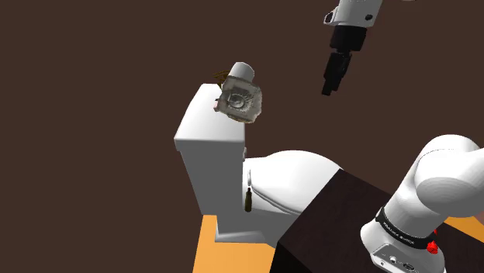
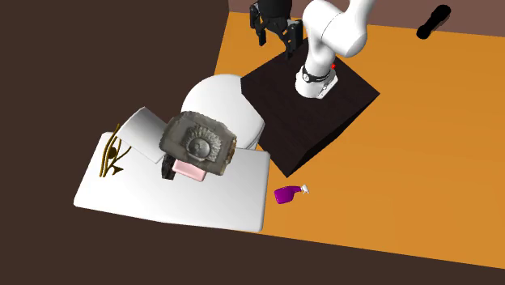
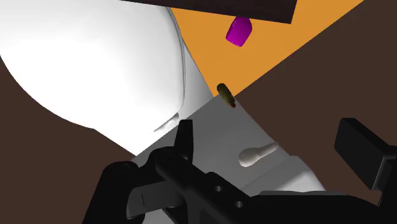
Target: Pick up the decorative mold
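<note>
The decorative mold (image 1: 238, 101) is a grey-brown block with a round scalloped relief. It leans tilted on the lid of the white toilet tank (image 1: 203, 128). From the second exterior view the mold (image 2: 198, 144) lies over a small pink block (image 2: 190, 171). My gripper (image 1: 330, 87) hangs in the air, higher than the mold and well off to the shoulder view's right, touching nothing. It points downward over the toilet bowl (image 3: 95, 63). In the wrist view the gripper (image 3: 273, 146) is open, its black fingers (image 3: 362, 149) standing wide apart with nothing between them.
A thin golden ornament (image 2: 112, 152) lies on the tank lid beside the mold. A small brown bottle (image 1: 248, 200) hangs at the tank's side. A purple spray bottle (image 2: 290, 193) lies on the orange floor. The dark stand (image 2: 311, 101) sits close to the bowl.
</note>
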